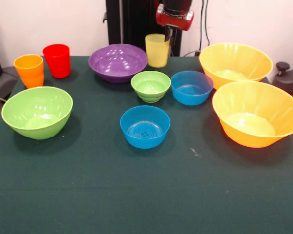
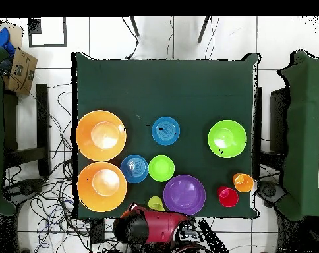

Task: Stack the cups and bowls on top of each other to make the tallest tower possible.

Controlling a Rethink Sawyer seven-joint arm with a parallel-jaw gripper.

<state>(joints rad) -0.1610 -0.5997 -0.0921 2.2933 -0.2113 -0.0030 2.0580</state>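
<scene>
Every piece stands singly on the green cloth, and no tower shows. At the far edge the yellow cup [image 1: 157, 49] [image 2: 155, 203] sits right beside my gripper [image 1: 171, 30], which hangs at its right rim. In the overhead view the arm hides the gripper. The orange cup [image 1: 28, 69] and red cup [image 1: 57, 60] stand far left. The purple bowl [image 1: 118, 62] is beside the yellow cup. The small green bowl [image 1: 151, 86] and two blue bowls [image 1: 191, 87] [image 1: 145, 126] fill the middle. The large green bowl [image 1: 37, 112] is at the left, and two orange bowls [image 1: 235, 63] [image 1: 257, 113] at the right.
The red and black arm [image 2: 155, 225] reaches in over the table's edge. Green-covered furniture [image 2: 307, 132] stands beside the table, and cables lie on the floor around it. A black knob [image 1: 283, 67] shows behind the orange bowls.
</scene>
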